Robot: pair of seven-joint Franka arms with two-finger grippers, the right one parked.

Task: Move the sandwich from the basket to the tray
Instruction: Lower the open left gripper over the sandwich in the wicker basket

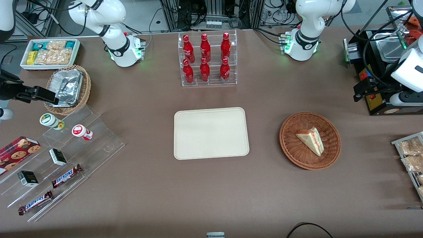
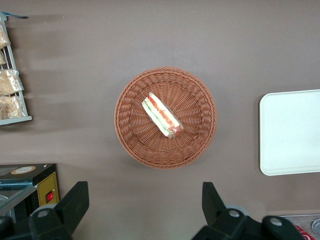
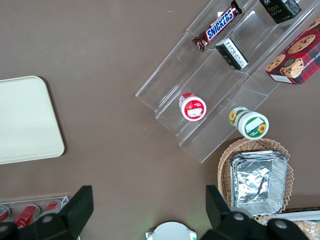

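The sandwich (image 1: pixel 310 141) lies in the reddish-brown wicker basket (image 1: pixel 290 145), its red, orange and green filling edge showing. Both also show in the left wrist view: the sandwich (image 2: pixel 162 116) in the middle of the basket (image 2: pixel 200 100). The cream tray (image 1: pixel 211 133) lies bare at the table's middle, beside the basket; it also shows in the left wrist view (image 2: pixel 292 132) and the right wrist view (image 3: pixel 25 120). My left gripper (image 1: pixel 358 92) (image 2: pixel 145 195) is open and empty. It hangs high above the table, farther from the front camera than the basket, by the black machine.
A clear rack of red bottles (image 1: pixel 208 59) stands farther from the front camera than the tray. A black machine (image 1: pixel 380 66) and a rack of snack packets (image 1: pixel 409 158) are at the working arm's end. A stepped acrylic shelf (image 1: pixel 66 155) and foil-lined basket (image 1: pixel 67 89) lie toward the parked arm's end.
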